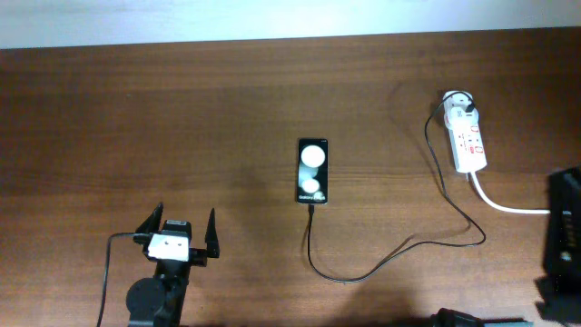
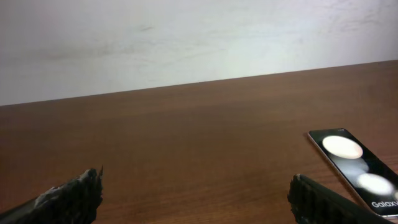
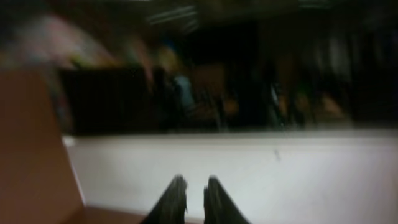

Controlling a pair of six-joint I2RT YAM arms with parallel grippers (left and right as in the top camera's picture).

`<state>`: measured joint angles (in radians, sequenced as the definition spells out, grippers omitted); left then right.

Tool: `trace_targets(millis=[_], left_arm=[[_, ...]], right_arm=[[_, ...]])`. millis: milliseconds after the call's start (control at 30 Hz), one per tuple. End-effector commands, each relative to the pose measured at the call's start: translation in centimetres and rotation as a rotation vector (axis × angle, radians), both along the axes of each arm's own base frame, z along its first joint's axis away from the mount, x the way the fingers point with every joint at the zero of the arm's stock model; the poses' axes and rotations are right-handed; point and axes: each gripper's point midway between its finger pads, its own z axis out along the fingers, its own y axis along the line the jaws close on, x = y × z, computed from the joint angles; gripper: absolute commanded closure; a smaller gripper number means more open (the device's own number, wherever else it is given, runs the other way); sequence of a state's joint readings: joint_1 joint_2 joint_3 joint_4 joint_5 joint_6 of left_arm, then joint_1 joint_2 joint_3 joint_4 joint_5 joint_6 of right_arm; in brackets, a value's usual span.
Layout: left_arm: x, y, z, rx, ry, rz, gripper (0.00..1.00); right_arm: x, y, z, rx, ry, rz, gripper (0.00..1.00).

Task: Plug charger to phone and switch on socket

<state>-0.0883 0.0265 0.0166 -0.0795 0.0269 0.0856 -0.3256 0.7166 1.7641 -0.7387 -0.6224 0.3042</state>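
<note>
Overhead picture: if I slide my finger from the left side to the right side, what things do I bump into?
left gripper → phone → socket → right arm at the edge. The charger cable stretches from the phone over to the socket, so it has no single spot in the line.

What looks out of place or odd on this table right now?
Nothing stands out. The phone lies flat, the charger cable runs in a loose loop from its lower edge to the power strip, and nothing is spilled. Only the right wrist view is blurred.
</note>
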Motion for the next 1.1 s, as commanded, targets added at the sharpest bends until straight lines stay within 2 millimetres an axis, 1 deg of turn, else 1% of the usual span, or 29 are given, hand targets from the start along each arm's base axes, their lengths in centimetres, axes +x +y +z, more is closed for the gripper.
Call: trace_targets(millis=[0, 33, 67, 100, 133, 200, 267, 300, 367, 400, 433, 467, 500, 533, 600, 633, 667, 700, 733, 767, 833, 900, 933, 1000, 1067], left_arm=[[0.0, 0.0, -0.4, -0.009, 0.007, 0.001, 0.01], [0.0, 0.0, -0.3, -0.009, 0.007, 0.001, 0.01], [0.0, 0.0, -0.3, -0.009, 0.007, 0.001, 0.01], [0.0, 0.0, -0.3, -0.009, 0.007, 0.001, 0.01], [0.0, 0.0, -0.4, -0.009, 0.007, 0.001, 0.01], [0.0, 0.0, -0.3, -0.009, 0.007, 0.001, 0.01], [0.0, 0.0, -0.3, -0.009, 0.007, 0.001, 0.01], [0.0, 0.0, -0.4, -0.009, 0.007, 0.001, 0.01], [0.0, 0.0, -0.3, -0.009, 0.007, 0.001, 0.01], [0.0, 0.0, -0.4, -0.009, 0.007, 0.001, 0.01], [0.0, 0.0, -0.3, -0.009, 0.007, 0.001, 0.01], [0.0, 0.0, -0.3, -0.009, 0.007, 0.001, 0.01], [0.0, 0.0, -0.3, -0.009, 0.007, 0.001, 0.01], [0.0, 0.0, -0.4, -0.009, 0.007, 0.001, 0.01], [0.0, 0.0, -0.3, -0.009, 0.007, 0.001, 0.01], [0.0, 0.0, -0.3, -0.009, 0.007, 0.001, 0.01], [0.0, 0.0, -0.3, -0.009, 0.007, 0.001, 0.01], [0.0, 0.0, -0.3, -0.009, 0.007, 0.001, 0.01], [0.0, 0.0, -0.3, -0.009, 0.007, 0.001, 0.01], [0.0, 0.0, -0.3, -0.009, 0.007, 0.001, 0.01], [0.0, 0.0, -0.3, -0.009, 0.007, 0.001, 0.01], [0.0, 0.0, -0.4, -0.009, 0.007, 0.001, 0.01], [0.0, 0.0, -0.3, -0.009, 0.007, 0.001, 0.01], [0.0, 0.0, -0.3, -0.009, 0.007, 0.001, 0.01], [0.0, 0.0, -0.3, -0.009, 0.007, 0.001, 0.01]], right_arm=[[-2.4, 2.1, 3.6, -0.054, -0.17, 0.106, 0.87], [-3.4, 2.5, 5.2, -0.082, -0.254, 0.111, 0.87], [-4.0, 2.7, 6.1, -0.087, -0.296, 0.117, 0.87], [-4.6, 2.9, 6.8, -0.105, -0.341, 0.117, 0.86], [-4.6, 2.9, 6.9, -0.107, -0.343, 0.117, 0.84], [-4.0, 3.1, 5.1, -0.105, -0.267, 0.165, 0.78], [-3.8, 3.2, 3.6, -0.073, -0.196, 0.212, 0.66], [-4.6, 3.5, 3.3, -0.085, -0.219, 0.221, 0.58], [-7.6, 4.0, 2.5, -0.12, -0.291, 0.209, 0.45], [-10.2, 4.5, 1.7, -0.186, -0.37, 0.184, 0.41], [-11.9, 4.8, 1.2, -0.236, -0.423, 0.163, 0.39], [-14.7, 5.3, 0.4, -0.288, -0.507, 0.141, 0.36], [-16.9, 5.7, 0.2, -0.306, -0.575, 0.137, 0.32], [-18.4, 6.0, -0.1, -0.317, -0.617, 0.133, 0.28], [-19.9, 6.3, -0.4, -0.326, -0.652, 0.13, 0.25], [-20.3, 6.3, -0.4, -0.329, -0.662, 0.129, 0.17], [-20.5, 6.4, -0.5, -0.329, -0.666, 0.129, 0.07], [-20.5, 6.4, -0.5, -0.331, -0.67, 0.129, 0.01], [-20.5, 6.4, -0.8, -0.33, -0.668, 0.128, 0.01], [-20.7, 6.0, -1.5, -0.318, -0.684, 0.109, 0.01], [-21.3, 4.8, -3.2, -0.272, -0.711, 0.085, 0.01], [-21.3, 3.7, -4.5, -0.228, -0.707, 0.086, 0.01], [-20.9, 3.5, -5.0, -0.219, -0.697, 0.105, 0.01], [-20.8, 3.1, -4.9, -0.206, -0.701, 0.127, 0.01], [-19.8, 1.6, -4.9, -0.144, -0.681, 0.136, 0.01]])
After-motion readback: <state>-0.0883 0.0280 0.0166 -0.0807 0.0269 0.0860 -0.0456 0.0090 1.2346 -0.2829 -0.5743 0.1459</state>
